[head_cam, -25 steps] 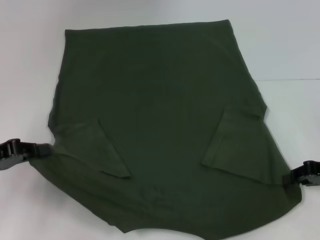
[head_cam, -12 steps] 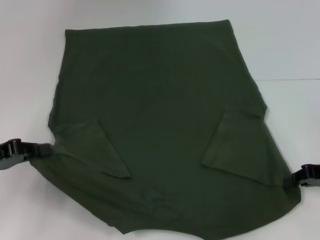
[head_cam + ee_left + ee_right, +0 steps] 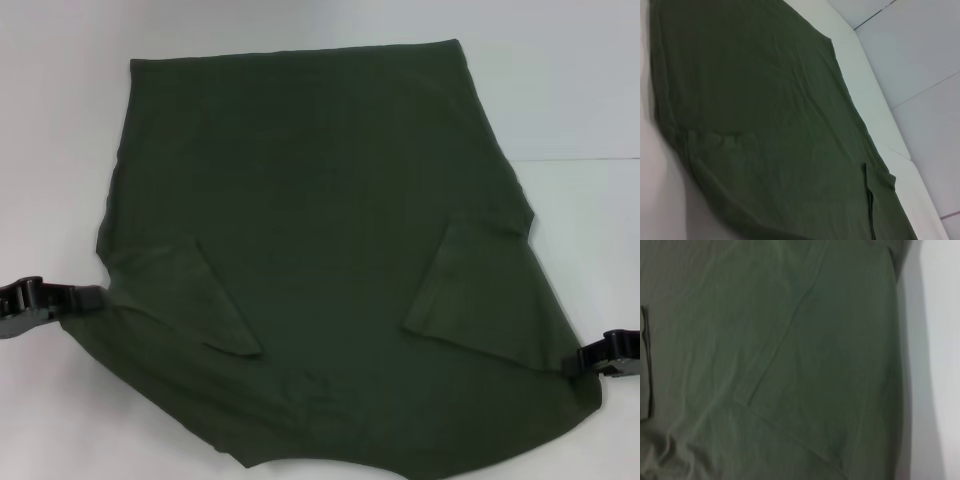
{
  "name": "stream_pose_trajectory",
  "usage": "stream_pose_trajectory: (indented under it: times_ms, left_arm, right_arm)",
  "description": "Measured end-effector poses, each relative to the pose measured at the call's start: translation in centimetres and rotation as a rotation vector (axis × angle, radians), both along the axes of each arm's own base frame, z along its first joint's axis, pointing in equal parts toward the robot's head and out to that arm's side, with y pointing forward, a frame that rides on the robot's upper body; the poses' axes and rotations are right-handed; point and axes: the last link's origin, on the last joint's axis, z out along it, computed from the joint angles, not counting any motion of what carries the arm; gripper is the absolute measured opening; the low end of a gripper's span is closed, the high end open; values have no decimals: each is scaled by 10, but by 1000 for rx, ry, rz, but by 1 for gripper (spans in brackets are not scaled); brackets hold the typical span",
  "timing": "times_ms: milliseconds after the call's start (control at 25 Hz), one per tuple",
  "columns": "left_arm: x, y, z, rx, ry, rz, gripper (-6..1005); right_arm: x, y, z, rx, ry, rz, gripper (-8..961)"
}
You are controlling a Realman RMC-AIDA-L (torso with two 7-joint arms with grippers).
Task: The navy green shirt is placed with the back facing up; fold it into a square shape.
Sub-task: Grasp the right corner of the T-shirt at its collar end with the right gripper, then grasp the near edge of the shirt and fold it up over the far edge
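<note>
I see the navy green shirt (image 3: 320,260) lying hem away; my left gripper (image 3: 70,298) and right gripper (image 3: 590,357) meet its side edges, grip unclear, the right about as low as before.

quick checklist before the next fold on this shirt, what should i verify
1. Navy green shirt lies back up, no lettering showing: ok.
2. Both sleeves folded inward onto the body: ok.
3. Left claw at the shirt's left edge: ok; whether it grips the fabric: cannot tell.
4. Right claw at the shirt's right edge: ok; grip: cannot tell.
5. Fabric flat: not ok, small wrinkles near the neckline.
6. Shirt fully on the table: cannot tell, the near shoulder edge runs out of the head view.
</note>
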Motion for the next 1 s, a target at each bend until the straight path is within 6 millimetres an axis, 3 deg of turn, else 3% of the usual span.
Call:
stream_pose_trajectory:
  times_ms: [280, 400, 1000]
  left_arm:
    - [0, 0, 0, 4, -3, -3, 15]
    - [1, 1, 0, 7, -6, -5, 15]
    - [-5, -6, 5, 22, 7, -20, 19]
  right_arm:
    - [-3, 1, 4, 5, -10, 54, 235]
    - [-6, 1, 4, -5, -1, 57, 45]
    - [-4, -11, 18, -24, 16, 108, 14]
